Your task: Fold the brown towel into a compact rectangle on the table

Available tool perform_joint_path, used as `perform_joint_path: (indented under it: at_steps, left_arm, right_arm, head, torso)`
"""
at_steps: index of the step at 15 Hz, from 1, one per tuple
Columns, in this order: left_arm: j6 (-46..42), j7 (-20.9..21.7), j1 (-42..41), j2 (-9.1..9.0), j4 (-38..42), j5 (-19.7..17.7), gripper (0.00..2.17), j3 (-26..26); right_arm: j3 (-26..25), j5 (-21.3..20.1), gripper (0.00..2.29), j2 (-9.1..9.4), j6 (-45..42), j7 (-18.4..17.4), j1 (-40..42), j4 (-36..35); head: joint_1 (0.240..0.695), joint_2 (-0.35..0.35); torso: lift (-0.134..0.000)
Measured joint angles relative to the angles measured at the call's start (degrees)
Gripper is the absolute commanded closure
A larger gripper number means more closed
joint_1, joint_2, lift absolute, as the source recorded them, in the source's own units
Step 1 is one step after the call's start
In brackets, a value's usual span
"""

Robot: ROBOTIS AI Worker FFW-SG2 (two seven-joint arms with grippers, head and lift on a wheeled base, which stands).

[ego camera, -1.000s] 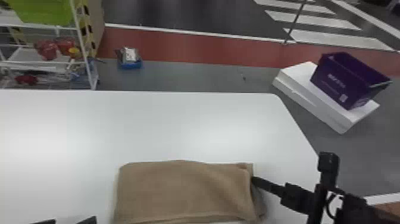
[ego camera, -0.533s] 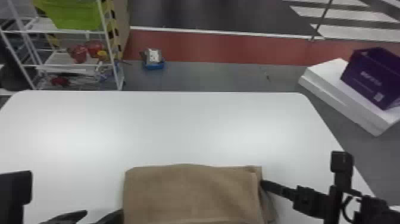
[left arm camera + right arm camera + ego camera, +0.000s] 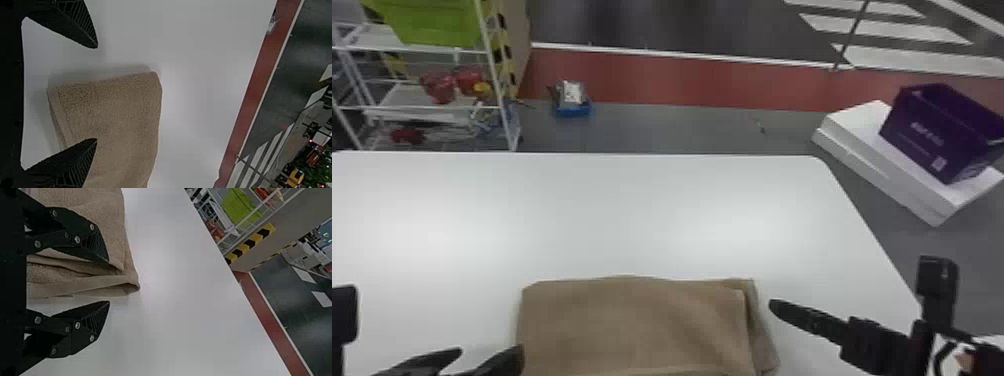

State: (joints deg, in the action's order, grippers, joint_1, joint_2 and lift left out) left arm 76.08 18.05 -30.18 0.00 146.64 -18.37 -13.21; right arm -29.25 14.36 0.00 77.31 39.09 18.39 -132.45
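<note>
On the white table (image 3: 632, 215) lies the folded brown towel (image 3: 632, 325), my left gripper (image 3: 489, 354) spread wide and right gripper (image 3: 812, 319) half open, empty, at its ends. Beyond, I see a lettered purple crate (image 3: 914, 137).

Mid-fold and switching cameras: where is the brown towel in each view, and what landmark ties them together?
Head view: the brown towel lies at the bottom edge, near the middle.
Left wrist view: its left end, one finger of the left gripper overlapping it.
Right wrist view: its right end, folded layers between the fingers of the right gripper.
Shared landmark: red floor strip.
</note>
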Motion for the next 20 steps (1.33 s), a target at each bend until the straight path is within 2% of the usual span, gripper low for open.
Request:
perform_joint_path:
  at_steps: [4, 6, 11, 14, 18, 19, 20]
  left_arm:
    - [-0.01, 0.13, -0.40, 0.00, -0.11, 0.35, 0.03, 0.28]
    - [-0.01, 0.22, -0.90, 0.00, 0.19, 0.35, 0.03, -0.02]
    - [0.12, 0.42, -1.24, 0.00, 0.57, 0.35, 0.03, 0.03]
    - [0.16, 0.32, -1.12, 0.00, 0.58, 0.42, 0.03, 0.47]
    - [0.17, 0.31, -1.09, 0.00, 0.54, 0.44, 0.03, 0.56]
    - [0.17, 0.31, -1.05, 0.00, 0.38, 0.44, 0.03, 0.53]
    - [0.17, 0.31, -0.98, 0.00, 0.23, 0.46, 0.03, 0.52]
  right_arm:
    - [5.94, -1.64, 0.22, 0.00, -2.03, -0.83, -0.05, 1.50]
    - [6.66, -1.80, 0.22, 0.00, -2.47, -0.91, -1.39, 3.61]
    - [6.14, -0.13, 0.29, 0.00, 1.64, -0.08, -0.75, 4.19]
    - [5.08, 1.58, 0.32, 0.00, 3.89, -0.76, 1.73, 0.12]
    - [3.71, 0.78, 0.32, 0.00, 2.97, -2.08, 3.56, -4.59]
    - [3.31, 1.36, 0.35, 0.00, 3.36, -1.98, 3.78, -5.37]
    - [3.16, 2.14, 0.48, 0.00, 4.22, -1.93, 4.24, -6.24]
  head:
    - [0.695, -0.094]
    - [0.695, -0.078]
    - [0.695, -0.064]
    - [0.695, -0.072]
    - [0.695, -0.103]
    - [0.695, -0.107]
    - [0.695, -0.099]
  torso:
    - [-0.123]
    - [-0.123]
    - [-0.123]
    - [-0.123]
    - [-0.123]
    - [-0.123]
    - [-0.123]
